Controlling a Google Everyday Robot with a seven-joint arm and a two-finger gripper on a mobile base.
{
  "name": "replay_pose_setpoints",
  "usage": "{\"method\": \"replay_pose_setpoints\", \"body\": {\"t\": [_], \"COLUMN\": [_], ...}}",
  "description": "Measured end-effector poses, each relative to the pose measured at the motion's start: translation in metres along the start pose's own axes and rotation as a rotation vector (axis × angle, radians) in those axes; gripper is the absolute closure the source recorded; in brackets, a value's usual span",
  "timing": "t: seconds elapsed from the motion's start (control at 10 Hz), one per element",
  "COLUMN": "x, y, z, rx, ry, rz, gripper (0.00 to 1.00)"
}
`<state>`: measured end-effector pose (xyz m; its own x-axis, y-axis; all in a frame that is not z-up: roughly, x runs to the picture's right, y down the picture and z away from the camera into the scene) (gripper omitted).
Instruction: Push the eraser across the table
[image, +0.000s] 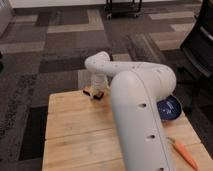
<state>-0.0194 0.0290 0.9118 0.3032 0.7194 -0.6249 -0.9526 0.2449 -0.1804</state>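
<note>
Pale butcher-block table (75, 130) is sitting on patchwork grey carpet floor (55, 45); the eraser (95, 93), small dark block, is lying at far edge, approx. centre-left; the gripper (95, 89) is hanging right over it, at far edge; blue plate (170, 107) is resting at right edge, partly hidden by arm; orange carrot (184, 154) is lying near-right corner.

**Our arm, seen up close**

We wear a smooth, off-white shell: one thick rounded link (137, 120) fills the view, dotted with a few small dark round holes down its side. It bends into a slimmer white segment and a rounded elbow knob toward 11 o'clock. Our gripper (95, 91) sits at the counter's (75, 130) far edge, pale above and at its tip.
</note>
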Motion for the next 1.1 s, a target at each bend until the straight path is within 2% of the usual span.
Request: {"method": "replay_pose_setpoints", "body": {"t": [0.2, 0.5, 0.7, 1.1], "x": [-0.008, -0.039, -0.045, -0.048], "y": [-0.006, -0.032, -0.04, -0.032], "z": [-0.004, -0.023, -0.023, -0.032], "rx": [0.013, 0.096, 0.114, 0.122], "ry": [-0.006, -0.052, -0.058, -0.07], "rz": [-0.007, -0.022, -0.01, -0.02], "gripper": [0.35, 0.35, 0.35, 0.35]}}
